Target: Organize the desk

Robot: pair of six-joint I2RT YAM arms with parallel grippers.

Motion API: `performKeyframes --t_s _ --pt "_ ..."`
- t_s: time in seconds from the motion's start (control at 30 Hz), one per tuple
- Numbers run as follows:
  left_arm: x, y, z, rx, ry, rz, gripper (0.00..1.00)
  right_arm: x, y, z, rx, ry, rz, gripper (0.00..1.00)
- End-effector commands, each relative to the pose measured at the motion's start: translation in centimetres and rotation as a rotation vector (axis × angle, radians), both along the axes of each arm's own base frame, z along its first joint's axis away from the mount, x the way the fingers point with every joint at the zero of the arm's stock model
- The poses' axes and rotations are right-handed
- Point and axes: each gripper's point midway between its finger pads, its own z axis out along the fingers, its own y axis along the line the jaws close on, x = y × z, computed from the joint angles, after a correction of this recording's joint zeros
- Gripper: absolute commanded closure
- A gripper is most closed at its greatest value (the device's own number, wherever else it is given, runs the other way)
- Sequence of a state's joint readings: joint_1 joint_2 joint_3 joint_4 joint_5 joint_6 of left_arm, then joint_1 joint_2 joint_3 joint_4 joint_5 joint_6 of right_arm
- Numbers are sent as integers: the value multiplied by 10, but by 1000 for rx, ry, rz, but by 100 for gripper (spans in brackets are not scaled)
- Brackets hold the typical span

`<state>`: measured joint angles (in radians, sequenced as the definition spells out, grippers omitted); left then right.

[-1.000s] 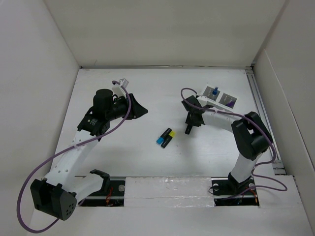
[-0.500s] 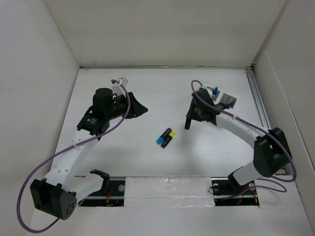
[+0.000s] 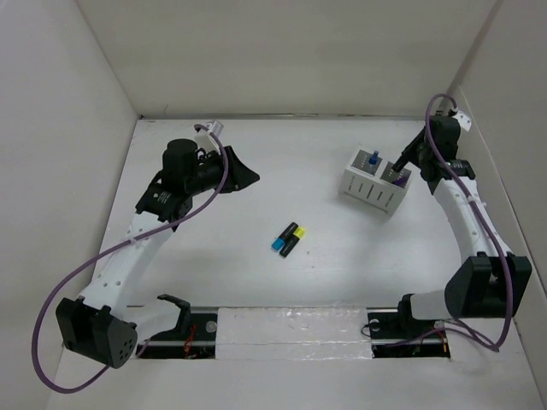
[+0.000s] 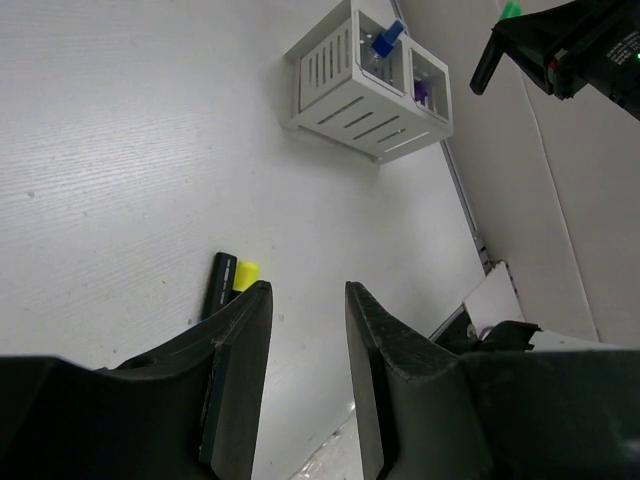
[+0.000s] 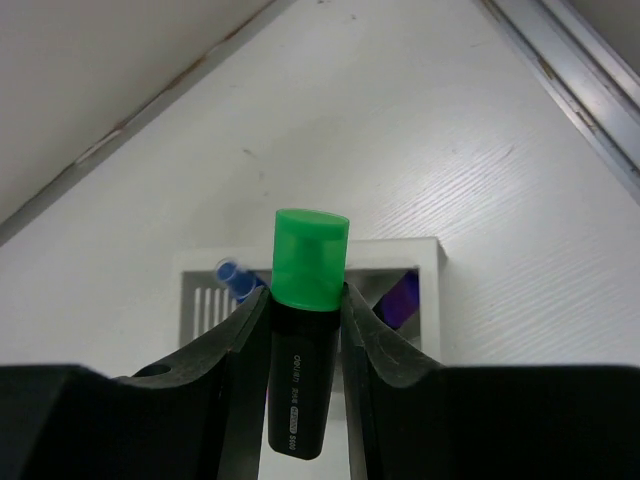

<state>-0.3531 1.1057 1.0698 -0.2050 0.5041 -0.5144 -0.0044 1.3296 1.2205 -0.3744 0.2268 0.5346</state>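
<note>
Right gripper (image 5: 305,335): jaws clamped on green-capped highlighter (image 5: 305,330), above organiser box (image 3: 377,180) at 2 o'clock on desk (image 3: 214,265). Advice: centre over free compartment, lower upright, then release. Left gripper (image 4: 305,330): jaws near-closed, empty. Two highlighters (image 3: 286,239) loose mid-desk.

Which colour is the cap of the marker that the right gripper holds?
Green, on a black-bodied highlighter marker; the right wrist view shows it best.

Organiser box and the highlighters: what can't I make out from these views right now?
- Organiser box: its compartment floors are hidden by its walls in every view; the purple item inside is too small to identify.
- Green highlighter: lower end cut off between the right gripper fingers.
- Yellow highlighter: partly hidden behind the left gripper in the left wrist view.
</note>
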Motion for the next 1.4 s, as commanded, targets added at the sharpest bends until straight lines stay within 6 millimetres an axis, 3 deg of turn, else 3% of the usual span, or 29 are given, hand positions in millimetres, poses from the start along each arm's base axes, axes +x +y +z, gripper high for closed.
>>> performKeyframes --t_s 0.0,0.13,0.27,0.37,0.5,0.8,0.87,1.0,1.03,1.13,1.3,1.37 --pt "9 -5 34 -35 -97 -10 69 15 -33 8 -85 -1 -108 100" --pt "18 -6 35 -22 -107 -3 68 28 -46 3 -143 15 -128 100" --pt "27 -8 31 -11 -109 0 68 36 -51 -23 -163 79 -145 100" --pt "32 -10 29 -2 -107 -4 68 38 -55 -28 -178 84 -156 100" --pt "40 -12 27 13 -107 -5 68 41 -51 -42 -220 121 -161 100" --pt "47 -14 25 41 -100 -14 68 38 -21 -57 -298 160 -170 96" --pt "45 -12 23 48 -99 -14 68 38 -15 -59 -311 169 -168 93" --pt "41 -9 20 54 -95 -7 68 32 -7 -59 -321 189 -202 71" --pt "38 -8 20 54 -95 -6 68 31 -3 -57 -321 184 -198 57" --pt "34 -7 18 51 -92 -4 68 26 -3 -49 -311 174 -202 35" --pt "26 -5 15 36 -75 -2 68 11 10 -32 -275 144 -146 29" --pt "21 -5 12 26 -67 -10 68 -1 30 -20 -265 104 -92 40"
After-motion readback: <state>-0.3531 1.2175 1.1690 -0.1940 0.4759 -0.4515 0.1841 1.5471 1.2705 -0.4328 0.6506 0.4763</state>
